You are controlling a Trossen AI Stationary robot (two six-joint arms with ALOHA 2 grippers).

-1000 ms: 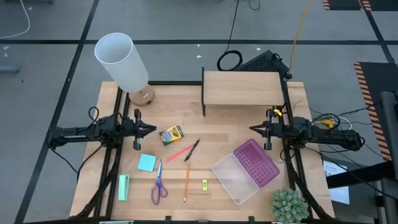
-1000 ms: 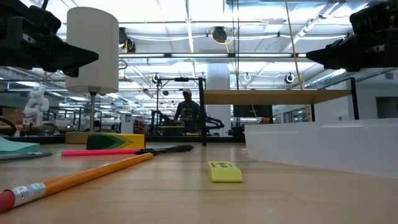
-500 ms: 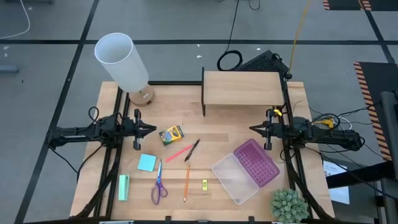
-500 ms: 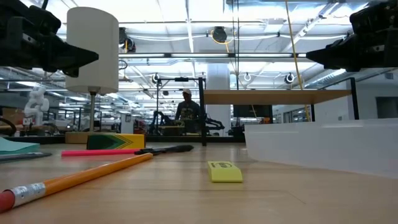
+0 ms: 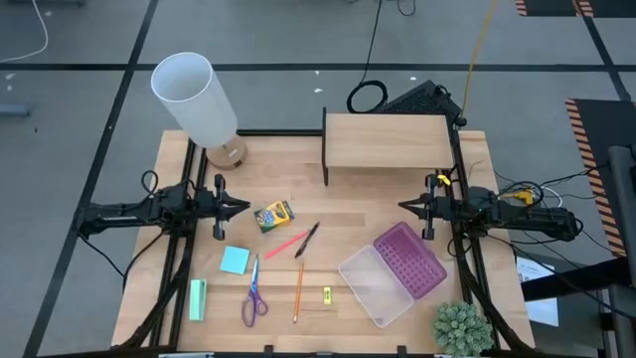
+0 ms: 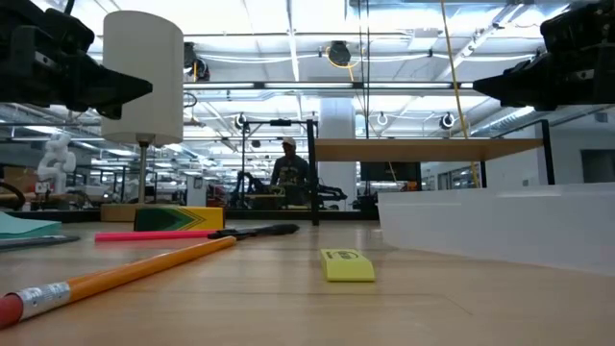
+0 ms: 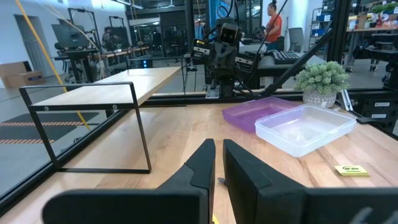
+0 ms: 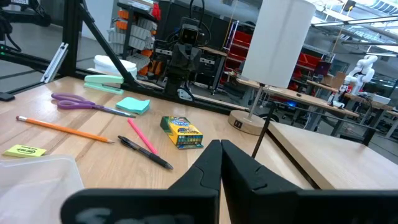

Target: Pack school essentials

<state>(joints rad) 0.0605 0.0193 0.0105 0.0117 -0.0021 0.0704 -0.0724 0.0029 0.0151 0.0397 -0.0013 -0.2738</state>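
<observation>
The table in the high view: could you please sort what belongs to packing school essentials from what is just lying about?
For the job: yellow crayon box, light-blue note pad, purple-handled scissors, pink pen, black pen, orange pencil, tiny yellow piece, clear container with purple lid.

Lying about: lamp, wooden shelf, green stapler, small plant.

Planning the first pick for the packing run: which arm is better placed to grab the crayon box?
Probably the left. The left gripper hovers just beside the yellow crayon box, while the right gripper waits farther across the table, nearer the clear container. Both grippers look shut and hold nothing.
</observation>
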